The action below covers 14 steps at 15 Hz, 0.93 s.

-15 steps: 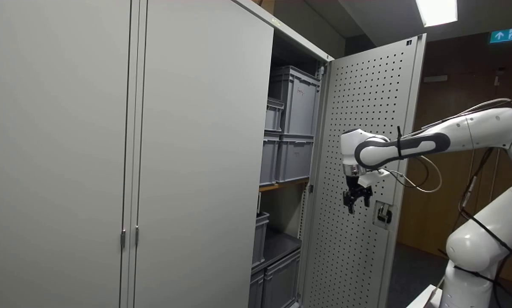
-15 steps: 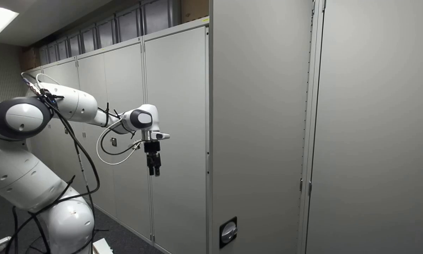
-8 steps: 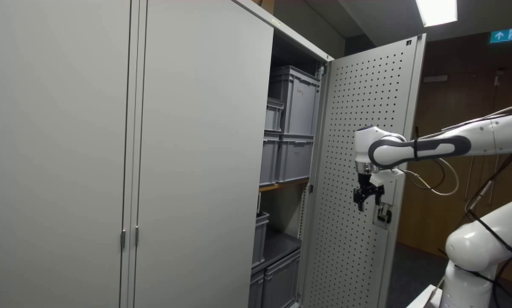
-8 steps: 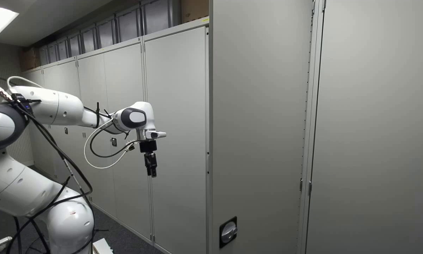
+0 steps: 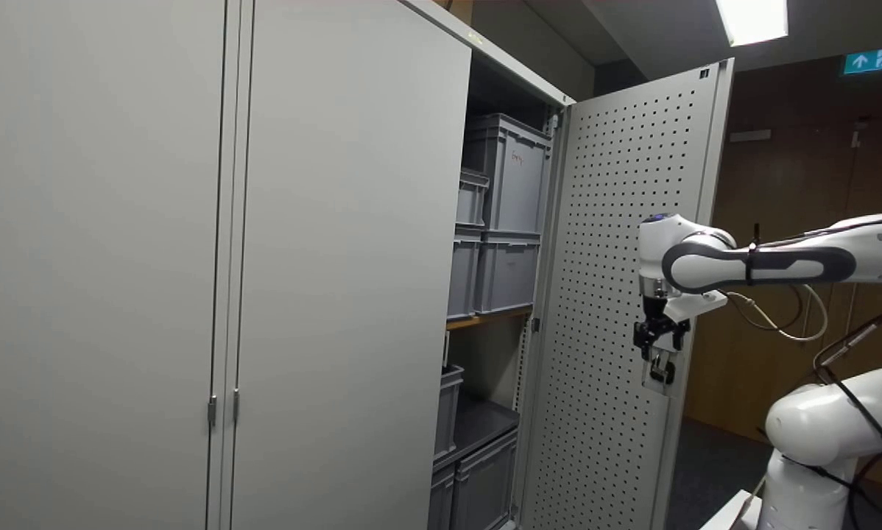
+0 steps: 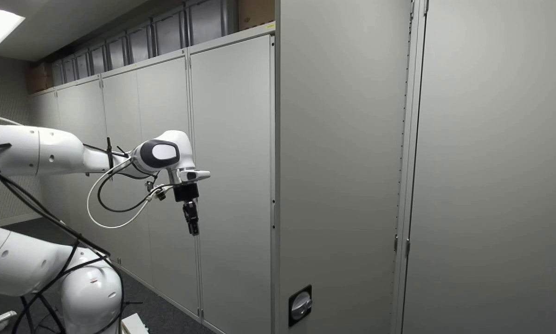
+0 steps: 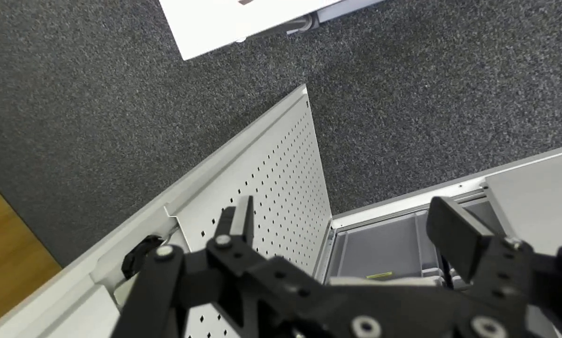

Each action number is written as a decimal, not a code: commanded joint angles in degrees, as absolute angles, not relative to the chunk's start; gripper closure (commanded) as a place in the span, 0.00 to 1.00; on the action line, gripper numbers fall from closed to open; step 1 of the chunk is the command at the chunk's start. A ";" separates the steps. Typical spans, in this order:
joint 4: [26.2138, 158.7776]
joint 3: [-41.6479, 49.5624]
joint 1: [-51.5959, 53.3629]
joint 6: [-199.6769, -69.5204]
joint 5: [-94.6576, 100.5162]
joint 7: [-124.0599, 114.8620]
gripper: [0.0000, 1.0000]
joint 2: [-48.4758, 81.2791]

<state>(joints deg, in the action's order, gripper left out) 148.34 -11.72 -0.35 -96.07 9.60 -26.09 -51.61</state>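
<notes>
My black two-finger gripper [image 5: 662,349] is open and empty, pointing down. It hangs in front of the open cabinet door's perforated inner face [image 5: 618,221]. In this exterior view it appears just above the door's latch plate [image 5: 660,370]; whether it touches the door cannot be told. In an exterior view the gripper [image 6: 193,232] shows to the left of the door's free edge. In the wrist view the fingers [image 7: 343,206] are wide apart with nothing between them. The perforated panel [image 7: 285,188] lies behind the left finger, and the dark latch [image 7: 140,253] is at lower left.
Grey bins [image 5: 511,272] stand on shelves inside the open cabinet. Closed cabinet doors [image 5: 353,265] extend beside it. The door's outer face carries a round handle [image 6: 300,305]. A white board [image 7: 224,23] lies above the dark carpet [image 7: 121,117] in the wrist view.
The arm has drawn back. The gripper has moved right in one exterior view, towards the door's latch, and slightly left with a tilt in the other. It stays open.
</notes>
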 commanded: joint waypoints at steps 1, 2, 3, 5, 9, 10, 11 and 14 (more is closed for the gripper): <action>152.66 -8.55 -1.68 -95.64 11.05 -23.01 0.00 -58.63; 153.28 -7.76 -2.10 -95.64 11.42 -22.21 0.00 -59.71; 153.96 -6.84 -2.56 -95.89 11.96 -21.23 0.00 -60.76; 154.77 -5.12 -3.29 -96.20 13.14 -18.51 0.00 -62.32; 153.99 -1.22 -4.62 -96.87 14.24 -13.36 0.00 -61.52; 153.64 -0.31 -4.96 -97.19 13.86 -12.67 0.00 -60.65; 153.37 0.68 -5.27 -97.43 13.32 -12.11 0.00 -59.74; 153.07 2.64 -5.98 -98.38 13.46 -10.47 0.00 -57.90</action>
<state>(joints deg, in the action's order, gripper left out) 153.96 0.91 -4.77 -96.72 13.35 -13.37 -60.49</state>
